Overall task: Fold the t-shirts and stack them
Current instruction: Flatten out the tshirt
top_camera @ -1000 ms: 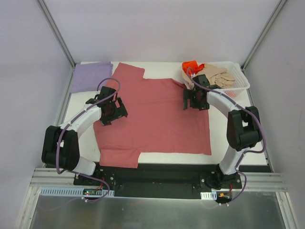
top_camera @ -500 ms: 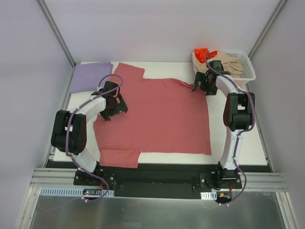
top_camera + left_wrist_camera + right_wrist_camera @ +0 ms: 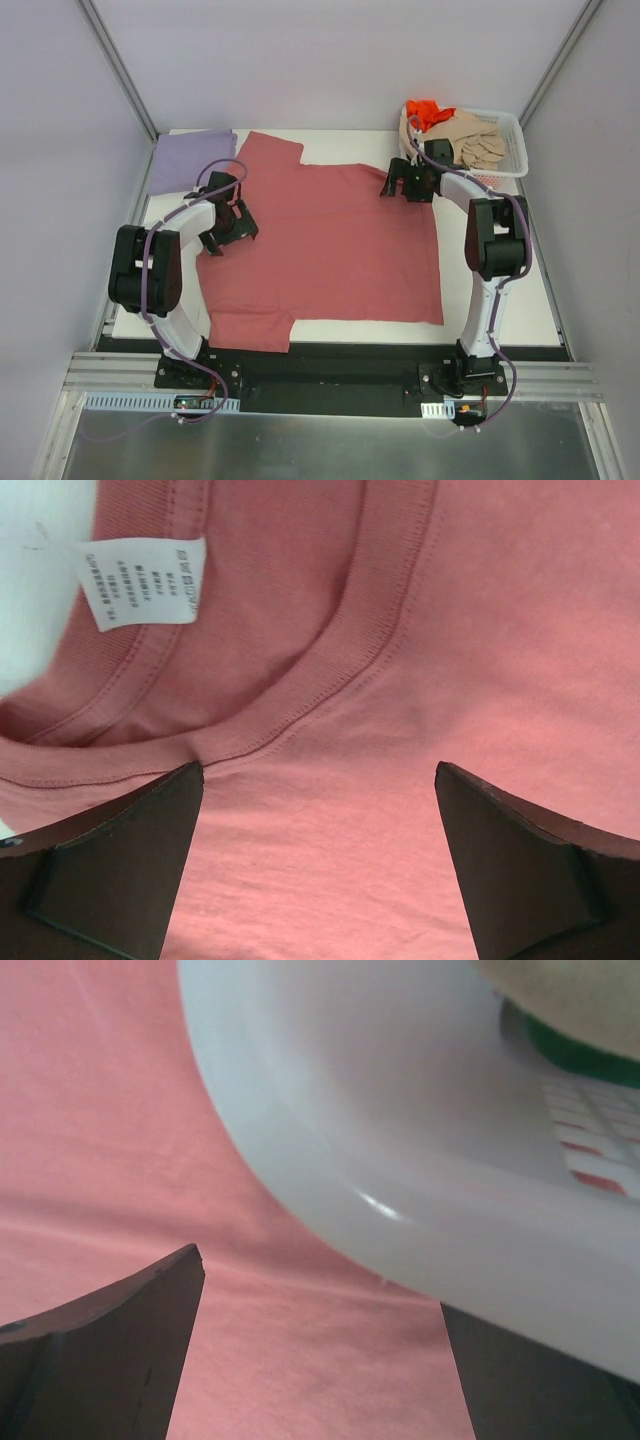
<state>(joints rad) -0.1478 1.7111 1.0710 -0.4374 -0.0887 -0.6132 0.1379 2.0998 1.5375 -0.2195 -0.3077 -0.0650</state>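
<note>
A dusty rose-red t-shirt [image 3: 330, 240] lies spread flat over the middle of the table. A folded lavender-purple t-shirt [image 3: 190, 160] lies at the back left. Beige [image 3: 472, 140] and bright orange [image 3: 425, 110] t-shirts sit in the basket. My left gripper [image 3: 222, 222] is open and hovers low over the red shirt's collar [image 3: 300, 695] and white label [image 3: 140, 580]. My right gripper [image 3: 408, 182] is open over the red shirt's [image 3: 120, 1130] back right edge, next to the basket.
The white mesh basket [image 3: 505, 168] stands at the back right corner; its rim [image 3: 400, 1110] is close above my right fingers. Bare white table [image 3: 500, 290] shows to the right of the red shirt.
My right gripper moved back toward the basket, then slightly left to the shirt's back right edge; the basket shifted back and right. My left gripper moved a little back-left toward the collar.
</note>
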